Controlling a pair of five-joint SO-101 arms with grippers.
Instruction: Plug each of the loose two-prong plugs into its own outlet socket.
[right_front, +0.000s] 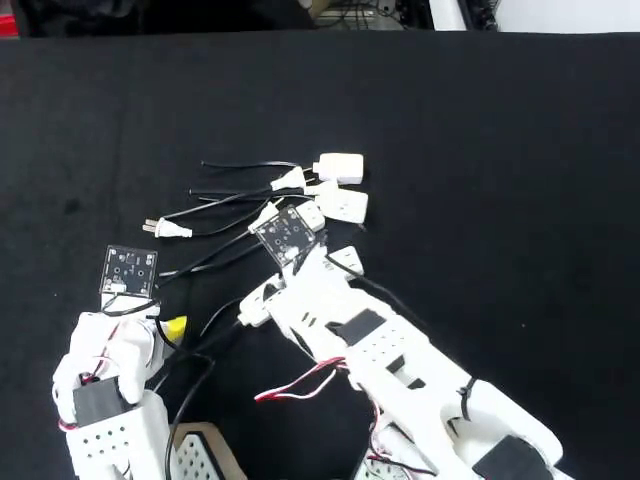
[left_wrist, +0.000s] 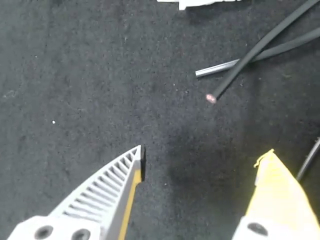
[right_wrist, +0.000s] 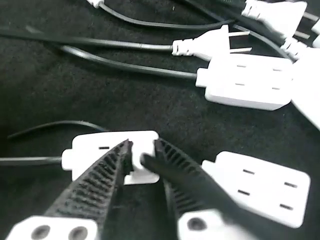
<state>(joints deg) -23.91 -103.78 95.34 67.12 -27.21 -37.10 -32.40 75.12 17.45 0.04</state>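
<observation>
Black cloth (right_front: 500, 150) over whole table. Past far edge at 12 o'clock, dark tangle of cords (right_front: 350, 12). At 1 o'clock, white patch (right_front: 565, 14). At 7 o'clock, near edge, tan-rimmed grey piece (right_front: 203, 452).

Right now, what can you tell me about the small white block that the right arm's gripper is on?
The white socket block is a small, flat piece with rounded corners, apparently smooth plastic. One narrow slot shows on its top face, and a thin black cable leaves one end. It lies flat on the black table cover. The right gripper appears nearly closed over it, its dark ribbed fingertips close together above one end.
</observation>
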